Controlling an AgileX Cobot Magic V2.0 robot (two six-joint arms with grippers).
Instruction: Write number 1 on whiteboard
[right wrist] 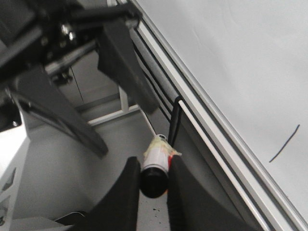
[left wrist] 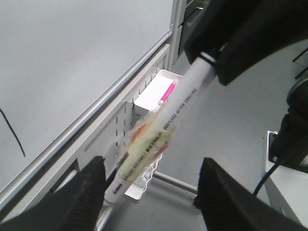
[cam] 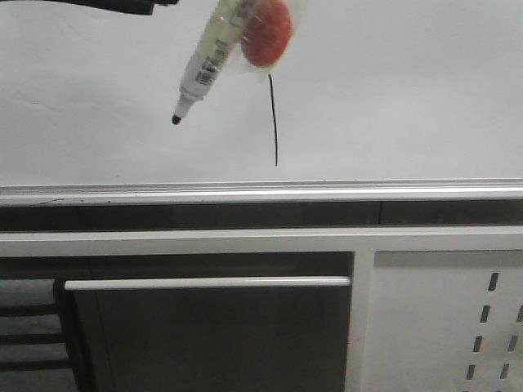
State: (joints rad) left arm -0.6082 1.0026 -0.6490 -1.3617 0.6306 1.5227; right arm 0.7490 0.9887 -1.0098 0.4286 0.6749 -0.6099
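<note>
Board: the whiteboard (cam: 392, 90) is pale grey-white, glossy and flat, with a silver rail (cam: 261, 193) along its lower edge.
Room: below it, white frame bars and a white panel (cam: 445, 322) with slot holes; grey floor in the wrist views.
Stroke: the number 1 (cam: 274, 121) is a thin black, slightly curved line on the board, above the rail.
Marker (cam: 208, 57): white barrel, black tip, wrapped in clear tape with a red disc (cam: 266, 33); tilted, tip just left of the stroke.
Right gripper (right wrist: 155, 185): pinching the marker's end.
Left gripper (left wrist: 151, 185): fingers spread, the marker between them untouched.
</note>
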